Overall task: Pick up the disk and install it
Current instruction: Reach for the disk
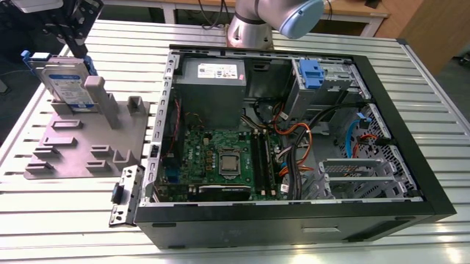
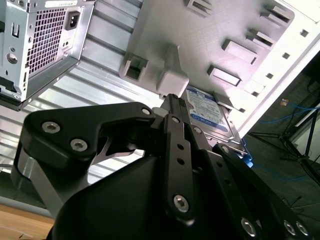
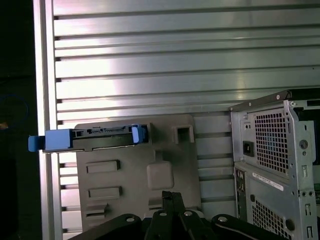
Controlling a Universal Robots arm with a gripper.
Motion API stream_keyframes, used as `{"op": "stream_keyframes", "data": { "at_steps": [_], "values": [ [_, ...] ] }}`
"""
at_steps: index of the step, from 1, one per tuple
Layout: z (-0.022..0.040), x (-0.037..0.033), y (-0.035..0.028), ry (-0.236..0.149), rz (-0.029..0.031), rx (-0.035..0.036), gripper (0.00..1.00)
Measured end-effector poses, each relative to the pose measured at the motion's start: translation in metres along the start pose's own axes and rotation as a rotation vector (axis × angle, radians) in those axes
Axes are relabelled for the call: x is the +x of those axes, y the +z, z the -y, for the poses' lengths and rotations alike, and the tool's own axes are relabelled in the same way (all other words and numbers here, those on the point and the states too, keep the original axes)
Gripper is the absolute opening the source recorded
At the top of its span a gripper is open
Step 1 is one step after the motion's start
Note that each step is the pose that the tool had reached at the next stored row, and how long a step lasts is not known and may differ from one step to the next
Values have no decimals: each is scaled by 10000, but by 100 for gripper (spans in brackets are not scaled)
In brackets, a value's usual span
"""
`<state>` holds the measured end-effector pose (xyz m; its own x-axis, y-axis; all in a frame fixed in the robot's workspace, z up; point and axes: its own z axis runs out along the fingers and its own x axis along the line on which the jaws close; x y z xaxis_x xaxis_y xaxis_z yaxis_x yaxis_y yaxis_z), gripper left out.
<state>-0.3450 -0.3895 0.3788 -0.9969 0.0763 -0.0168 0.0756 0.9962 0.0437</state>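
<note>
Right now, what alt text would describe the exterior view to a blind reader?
A disk stands upright in a grey pegged plate on a slatted metal table, at the exterior view's left of an open computer case.

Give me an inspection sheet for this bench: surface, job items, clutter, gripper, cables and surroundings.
Surface: slatted metal table, carrying a grey plate and an open computer case.
Job's things: the disk stands on edge at the plate's far corner, against a tall peg; it is not yet in the case.
Clutter: nothing seen.
Grippers: the gripper hangs over the plate near the disk; its fingers look closed together and hold nothing.
Cables: orange, black and blue cables run inside the case.
Surroundings: the arm base stands at the case's far side in the exterior view.
</note>
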Motion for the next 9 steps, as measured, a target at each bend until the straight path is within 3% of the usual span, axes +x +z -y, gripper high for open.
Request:
{"op": "stream_keyframes", "data": {
  "at_steps": [9],
  "values": [
    [0,0,2,0,-1,0,11]
  ]
}}
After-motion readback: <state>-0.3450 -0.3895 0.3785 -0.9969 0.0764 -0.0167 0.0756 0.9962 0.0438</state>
